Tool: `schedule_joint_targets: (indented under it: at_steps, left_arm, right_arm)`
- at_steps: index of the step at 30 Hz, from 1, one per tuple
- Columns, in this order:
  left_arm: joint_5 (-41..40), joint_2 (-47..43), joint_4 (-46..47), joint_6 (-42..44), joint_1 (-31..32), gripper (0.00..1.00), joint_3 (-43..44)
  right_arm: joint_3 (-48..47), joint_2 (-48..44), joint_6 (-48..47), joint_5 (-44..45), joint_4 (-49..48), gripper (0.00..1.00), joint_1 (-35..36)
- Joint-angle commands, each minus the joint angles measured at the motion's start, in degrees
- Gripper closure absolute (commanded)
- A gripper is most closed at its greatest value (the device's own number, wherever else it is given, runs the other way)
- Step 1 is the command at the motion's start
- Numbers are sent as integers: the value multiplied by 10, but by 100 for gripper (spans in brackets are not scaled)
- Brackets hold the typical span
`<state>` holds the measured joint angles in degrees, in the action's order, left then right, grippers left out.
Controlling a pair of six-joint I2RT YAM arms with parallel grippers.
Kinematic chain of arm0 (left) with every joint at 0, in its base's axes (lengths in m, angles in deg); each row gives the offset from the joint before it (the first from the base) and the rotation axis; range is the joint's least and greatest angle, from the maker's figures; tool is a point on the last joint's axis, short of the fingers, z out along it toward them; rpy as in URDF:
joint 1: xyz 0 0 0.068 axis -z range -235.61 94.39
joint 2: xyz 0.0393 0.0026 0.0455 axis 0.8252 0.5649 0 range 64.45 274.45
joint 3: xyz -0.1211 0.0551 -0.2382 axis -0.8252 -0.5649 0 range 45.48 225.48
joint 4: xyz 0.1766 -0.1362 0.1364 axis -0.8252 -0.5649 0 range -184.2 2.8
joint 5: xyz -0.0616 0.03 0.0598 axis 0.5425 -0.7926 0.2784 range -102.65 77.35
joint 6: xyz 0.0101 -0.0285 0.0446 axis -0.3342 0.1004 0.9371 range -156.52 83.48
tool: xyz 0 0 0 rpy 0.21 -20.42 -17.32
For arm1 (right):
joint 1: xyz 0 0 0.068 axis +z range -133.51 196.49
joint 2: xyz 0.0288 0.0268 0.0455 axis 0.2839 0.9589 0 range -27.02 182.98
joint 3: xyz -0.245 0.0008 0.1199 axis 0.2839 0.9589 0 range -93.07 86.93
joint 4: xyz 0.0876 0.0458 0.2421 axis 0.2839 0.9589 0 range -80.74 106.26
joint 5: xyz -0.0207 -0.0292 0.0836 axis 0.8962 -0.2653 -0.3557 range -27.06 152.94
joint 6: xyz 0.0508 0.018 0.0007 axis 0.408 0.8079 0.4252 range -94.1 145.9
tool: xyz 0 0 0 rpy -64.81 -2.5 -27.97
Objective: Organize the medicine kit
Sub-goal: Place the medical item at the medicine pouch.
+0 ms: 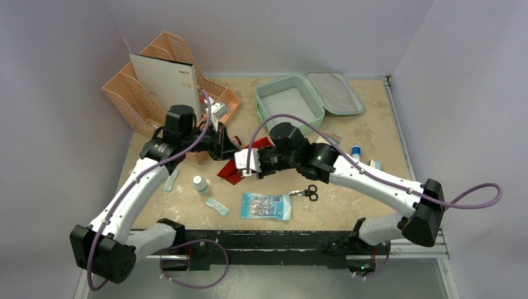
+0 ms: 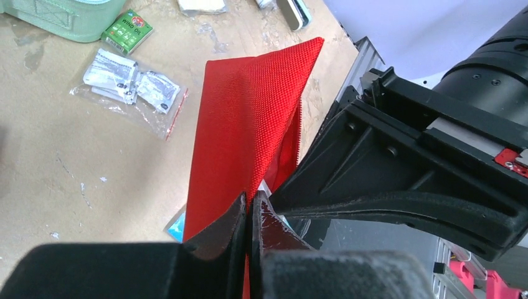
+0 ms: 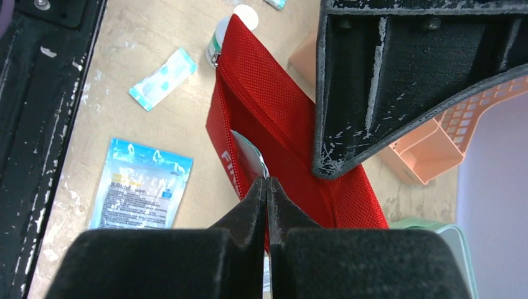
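Medicine kit [image 1: 287, 99] sits open in the upper centre-right of the overhead view, mint tray bare inside, grey-lined lid [image 1: 336, 92] flopped flat to its right. Both arms meet below it at mid-frame over the red pouch [image 1: 233, 171]. The left gripper [image 2: 249, 212] is clenched on one fabric edge, lifting it into a peak. The right gripper [image 3: 266, 187] is pinched tight on a pale packet showing inside the gaping mouth, by the white lettering. Loose stock lies around: blue packet [image 1: 266, 205], scissors [image 1: 308, 193] and small bottle [image 1: 200, 184] along the lower part, peach organizer [image 1: 155, 75] at upper left. My read on the kit is that it is light, with a semi-stiff padded shell that would hold its shape but slide on the board if nudged. The tray wall's rim looks the firmest place to grip. The lid's free edge would serve for folding it over, though the hinge looks floppy.
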<state>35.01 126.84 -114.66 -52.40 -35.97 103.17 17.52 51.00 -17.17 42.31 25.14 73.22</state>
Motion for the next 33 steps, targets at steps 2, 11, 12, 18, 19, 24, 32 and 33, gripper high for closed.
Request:
schedule_joint_targets:
  at_steps: [2, 11, 12, 18, 19, 24, 32, 33]
  left_arm:
    - [-1, 1, 16, -2, 2, 100, 2]
    - [1, 8, 17, -5, 2, 100, 1]
    - [0, 7, 16, -5, 2, 100, 2]
    - [-21, 7, 10, -3, 2, 100, 5]
    - [-24, 7, 9, -3, 2, 100, 6]
    - [-78, 0, -4, -2, 2, 100, 7]
    - [-195, -8, -29, -5, 2, 100, 18]
    - [-216, -7, -35, -7, 2, 100, 22]
  right_arm:
    - [-35, -5, -34, 62, 25, 100, 9]
    - [-64, 27, -75, 123, 57, 100, 20]
    - [-69, 33, -78, 127, 62, 100, 21]
    - [-104, 57, -72, 105, 102, 92, 31]
    - [-111, 61, -68, 105, 109, 87, 31]
    - [-112, 49, -3, 94, 81, 67, 32]
    - [-79, 19, 161, 115, -12, 55, 31]
    - [-70, 16, 196, 121, -32, 55, 32]
